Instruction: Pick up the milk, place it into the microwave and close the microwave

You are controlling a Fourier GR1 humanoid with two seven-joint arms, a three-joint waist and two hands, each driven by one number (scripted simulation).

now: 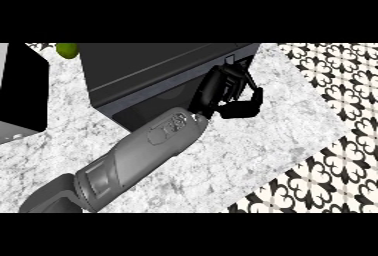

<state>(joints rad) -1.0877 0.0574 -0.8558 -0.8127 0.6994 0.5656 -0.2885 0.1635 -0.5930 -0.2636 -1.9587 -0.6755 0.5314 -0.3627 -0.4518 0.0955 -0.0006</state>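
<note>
**Left hand at the microwave's right front corner**

At the far left a black box (22, 90) stands on the speckled grey bench (66, 140). Just right of it, at the top edge, sits a small green round thing (67, 50). A grey forearm (140, 150) comes in from the lower left and slants up to the right. The dark microwave (148, 70) fills the top middle; whether its door is fully shut cannot be told. The left hand (221, 90) lies against the microwave's right front corner, with its fingers curled in towards the palm and its thumb bent out to the right. It holds nothing that shows. The milk is out of sight in this view. At the right, past the bench's edge, is black-and-white patterned floor (332, 170).
</note>
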